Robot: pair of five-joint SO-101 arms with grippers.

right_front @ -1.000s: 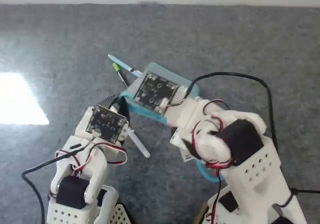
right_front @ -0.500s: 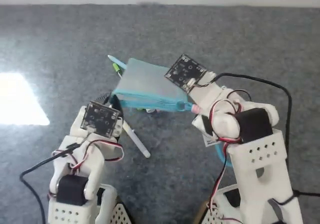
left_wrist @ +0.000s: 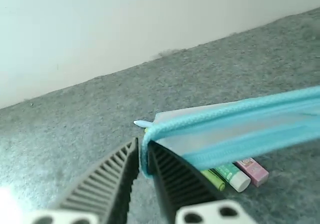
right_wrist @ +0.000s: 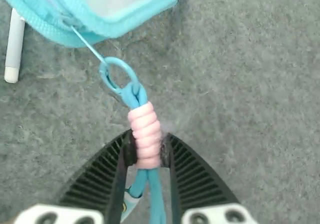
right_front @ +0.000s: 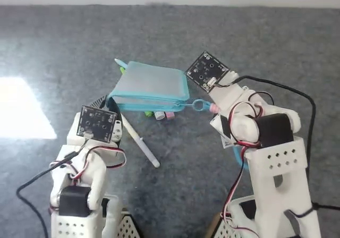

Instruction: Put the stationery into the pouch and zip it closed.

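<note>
The light blue pouch (right_front: 151,85) is held up over mid-table between my grippers with its zipper edge facing the arms. My left gripper (right_front: 115,110) is shut on the pouch's left end; in the left wrist view the fingers (left_wrist: 167,176) pinch the blue seam of the pouch (left_wrist: 235,131). My right gripper (right_front: 213,110) is shut on the pink zipper pull (right_wrist: 146,136), which hangs from a blue ring (right_wrist: 118,75) off the pouch (right_wrist: 115,6). A green marker (left_wrist: 212,180), a green-white stick (left_wrist: 233,176) and a pink eraser (left_wrist: 253,170) lie outside, under the pouch's edge. A white pen (right_front: 140,143) lies on the mat.
Grey mat (right_front: 64,47) covers the table, and a bright patch of light (right_front: 18,108) falls at the left. A pale blue pen tip (right_front: 120,63) pokes out behind the pouch. Black cables (right_front: 289,97) loop by the right arm. A white wall rises beyond the mat's far edge.
My right gripper has drawn back to the right from over the pouch, pulling the zipper pull along. The pouch has slid left and its top now shows. My left arm has shifted slightly left.
</note>
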